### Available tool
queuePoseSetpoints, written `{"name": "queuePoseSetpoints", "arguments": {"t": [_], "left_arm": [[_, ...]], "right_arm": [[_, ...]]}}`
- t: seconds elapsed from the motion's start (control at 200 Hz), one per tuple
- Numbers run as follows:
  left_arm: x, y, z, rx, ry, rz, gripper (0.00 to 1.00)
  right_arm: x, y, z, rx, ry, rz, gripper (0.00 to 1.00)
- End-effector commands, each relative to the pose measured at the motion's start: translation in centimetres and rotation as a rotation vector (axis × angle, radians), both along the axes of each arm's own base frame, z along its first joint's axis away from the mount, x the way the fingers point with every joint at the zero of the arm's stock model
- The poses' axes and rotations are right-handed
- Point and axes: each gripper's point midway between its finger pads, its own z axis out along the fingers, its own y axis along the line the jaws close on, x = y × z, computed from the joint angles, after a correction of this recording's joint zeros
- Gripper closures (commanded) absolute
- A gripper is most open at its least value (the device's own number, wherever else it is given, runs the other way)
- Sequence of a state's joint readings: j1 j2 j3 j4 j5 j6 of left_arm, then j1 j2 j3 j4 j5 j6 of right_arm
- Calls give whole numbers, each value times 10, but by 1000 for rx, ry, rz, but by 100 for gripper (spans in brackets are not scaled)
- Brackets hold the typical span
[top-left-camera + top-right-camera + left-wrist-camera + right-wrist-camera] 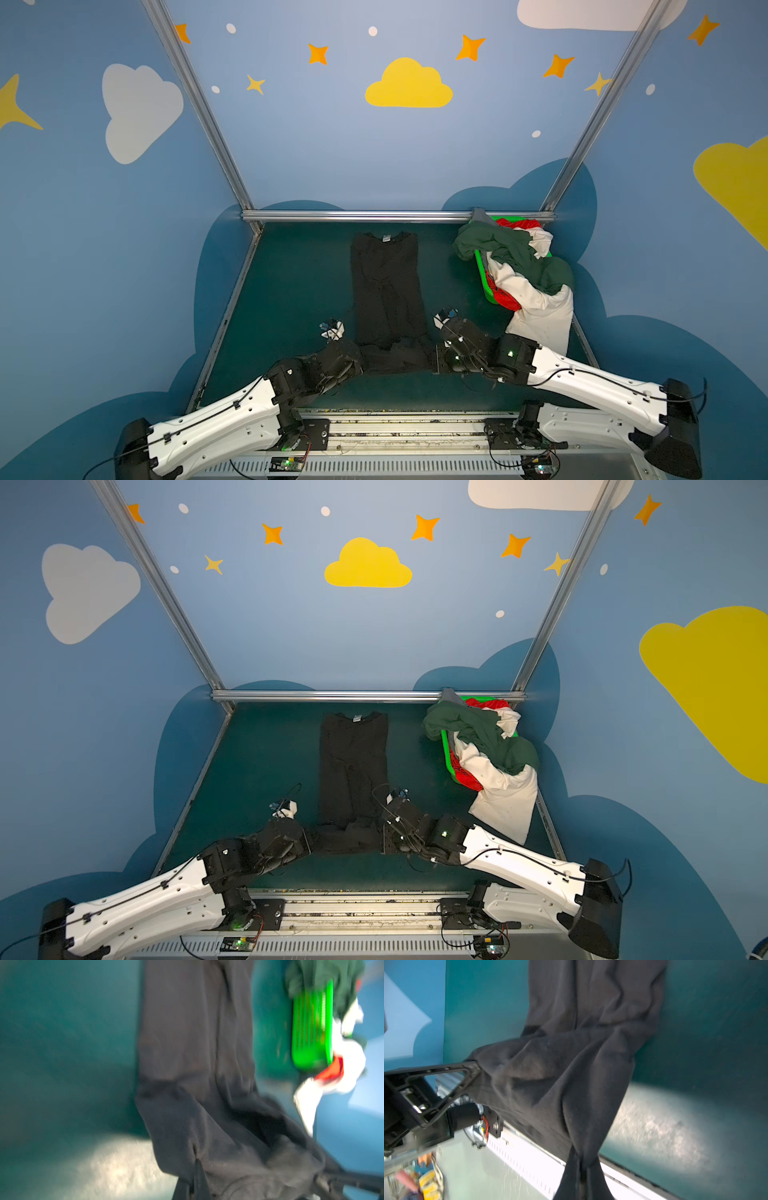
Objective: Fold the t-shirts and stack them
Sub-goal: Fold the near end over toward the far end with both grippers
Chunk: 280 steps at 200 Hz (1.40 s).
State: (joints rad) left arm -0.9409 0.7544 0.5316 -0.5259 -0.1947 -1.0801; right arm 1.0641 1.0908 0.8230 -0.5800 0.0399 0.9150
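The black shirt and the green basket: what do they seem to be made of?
Black shirt: soft, matte knit cloth, perhaps cotton; it wrinkles and hangs limp where it is lifted. Green basket: hard plastic with a glossy finish, judging by its shine and its stiff, slotted wall.

The soft cloth t-shirt [386, 286] folded into a long strip is plain black, with a small pale grey neck label [386, 238]. The table top [291, 291] is dark teal. The slatted plastic basket [307, 1028] is bright green; the crumpled cloth t-shirts at it are plain dark green [503, 247], cream-white [540, 320] and red [505, 296]. The wall panels [332, 158] are mid-blue, patterned with a yellow cloud shape [408, 85], orange four-pointed stars [318, 54], a white cloud shape [139, 112], white dots [372, 31] and darker blue clouds [519, 195]. The robot arms [216, 424] are white with black joints
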Motion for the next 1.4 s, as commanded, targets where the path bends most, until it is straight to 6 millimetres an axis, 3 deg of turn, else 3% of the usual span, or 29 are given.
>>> {"name": "queuePoseSetpoints", "arguments": {"t": [0.0,0.25,0.491,0.786,1.291,1.341,1.396], "left_arm": [[23,9,18,-12,-61,43,96],[79,11,27,5,-30,52,96],[136,16,30,62,-6,96,96],[180,14,4,58,115,99,96],[256,11,-28,57,205,81,96],[264,16,-28,65,204,91,93],[271,23,-30,95,201,112,61]], "right_arm": [[25,12,14,44,-27,-9,100],[73,20,28,75,-21,-10,100],[120,25,23,70,30,-12,100],[162,42,-1,110,143,14,100],[236,40,-34,89,193,-36,100],[244,39,-36,86,190,-32,76],[254,39,-38,81,188,-25,49]]}}
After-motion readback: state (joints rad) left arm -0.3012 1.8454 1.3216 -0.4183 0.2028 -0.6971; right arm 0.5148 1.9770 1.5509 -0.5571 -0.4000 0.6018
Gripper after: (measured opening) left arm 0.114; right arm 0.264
